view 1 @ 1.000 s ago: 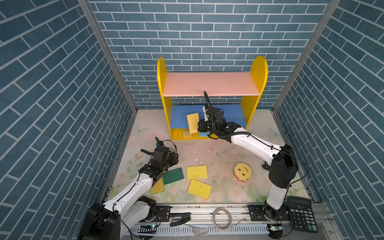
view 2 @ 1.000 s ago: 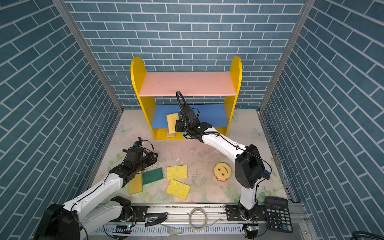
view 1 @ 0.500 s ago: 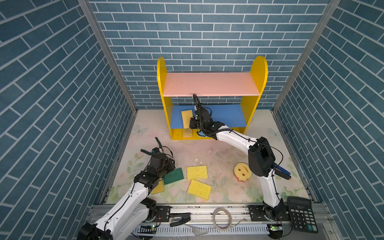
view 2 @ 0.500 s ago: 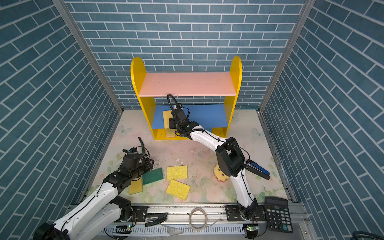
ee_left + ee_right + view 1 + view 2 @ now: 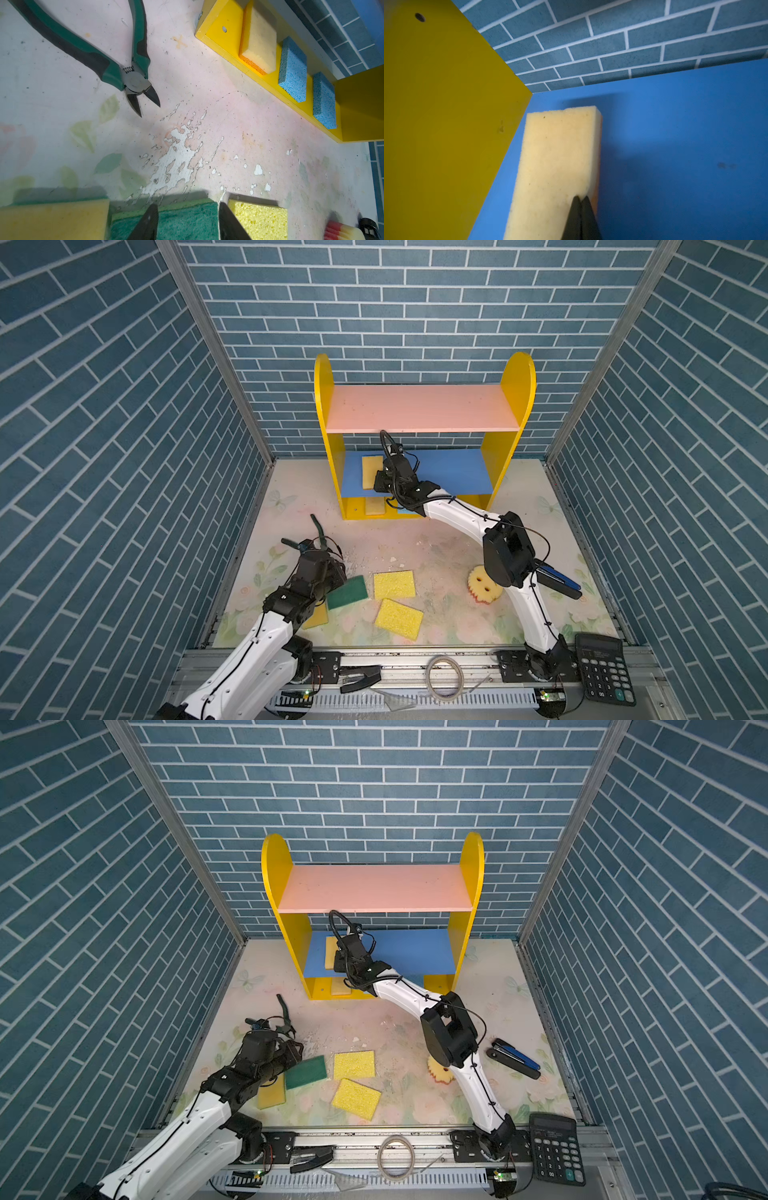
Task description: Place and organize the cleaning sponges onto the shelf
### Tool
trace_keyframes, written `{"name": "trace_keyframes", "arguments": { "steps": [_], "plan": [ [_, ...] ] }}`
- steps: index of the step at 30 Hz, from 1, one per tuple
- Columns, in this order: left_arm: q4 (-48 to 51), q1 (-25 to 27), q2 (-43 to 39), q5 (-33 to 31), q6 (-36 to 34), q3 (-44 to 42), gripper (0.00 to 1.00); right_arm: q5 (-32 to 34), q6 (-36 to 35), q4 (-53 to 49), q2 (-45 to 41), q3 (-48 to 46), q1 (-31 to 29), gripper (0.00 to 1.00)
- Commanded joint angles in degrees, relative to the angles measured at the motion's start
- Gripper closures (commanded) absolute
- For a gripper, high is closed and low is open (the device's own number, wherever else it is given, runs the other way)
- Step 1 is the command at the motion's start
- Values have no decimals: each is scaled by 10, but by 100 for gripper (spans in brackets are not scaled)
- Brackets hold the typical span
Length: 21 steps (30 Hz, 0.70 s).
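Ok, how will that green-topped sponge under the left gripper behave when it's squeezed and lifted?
Probably squashy: the green-topped sponge shows a paler foam layer under its scrubby top. Likely light and grippy, given the rough fibres. Lying flat, it shouldn't roll.

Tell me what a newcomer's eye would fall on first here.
The bright yellow shelf at the back stands out, where the shut right gripper pinches a tan sponge on the blue middle board. Near the front, the open left gripper hangs over a green-topped sponge beside two yellow sponges.
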<state>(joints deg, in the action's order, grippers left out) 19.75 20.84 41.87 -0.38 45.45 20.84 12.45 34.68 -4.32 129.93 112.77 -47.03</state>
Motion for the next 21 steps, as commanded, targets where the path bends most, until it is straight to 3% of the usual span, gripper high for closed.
{"name": "trace_keyframes", "arguments": {
  "steps": [1,16,19,21],
  "plan": [
    [13,-4,-5,-9,-4,-8,51,6,8,-29,6,11,3,100],
    [32,-4,-48,-17,-6,-5,50,11,3,-23,-36,-35,-3,99],
    [40,-4,-50,-16,-6,-2,50,11,5,-18,-39,-43,-5,83],
    [45,-4,-50,-16,-8,-1,50,15,4,-18,-39,-43,-4,83]
  ]
}}
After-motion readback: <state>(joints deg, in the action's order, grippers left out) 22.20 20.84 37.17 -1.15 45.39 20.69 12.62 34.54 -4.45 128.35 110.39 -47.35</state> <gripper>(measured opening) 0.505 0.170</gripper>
